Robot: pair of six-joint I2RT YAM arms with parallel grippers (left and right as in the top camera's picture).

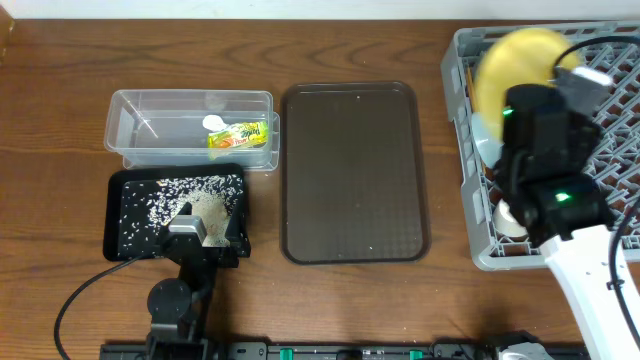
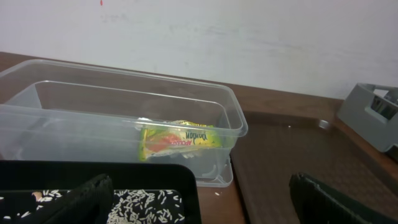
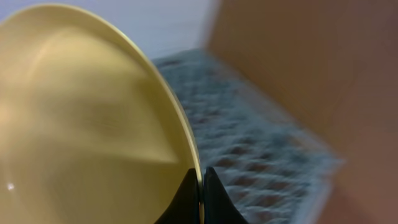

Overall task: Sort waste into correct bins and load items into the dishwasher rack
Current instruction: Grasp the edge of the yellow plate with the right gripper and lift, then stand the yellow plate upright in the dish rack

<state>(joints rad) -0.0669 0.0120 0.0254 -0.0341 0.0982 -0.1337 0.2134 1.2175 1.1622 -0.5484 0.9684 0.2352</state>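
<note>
My right gripper (image 3: pixel 200 186) is shut on the rim of the pale-yellow plate (image 1: pixel 512 68), also seen in the right wrist view (image 3: pixel 81 124), held tilted above the grey dishwasher rack (image 1: pixel 470 150). A white cup or bowl (image 1: pixel 510 218) sits in the rack below the arm. The clear tub (image 1: pixel 130 105) holds the yellow-green wrapper (image 1: pixel 238 135) and a white scrap (image 1: pixel 212 123). The black tray (image 1: pixel 115 215) holds rice grains (image 1: pixel 185 195). My left gripper (image 2: pixel 199 199) is open and empty over the black tray's near edge. Chopsticks and the blue bowl are hidden.
The large brown serving tray (image 1: pixel 355 170) lies between the bins and the rack, with a few stray grains on it. The rack's corner shows at the right of the left wrist view (image 2: pixel 370 115). A cable runs off the left arm's wrist.
</note>
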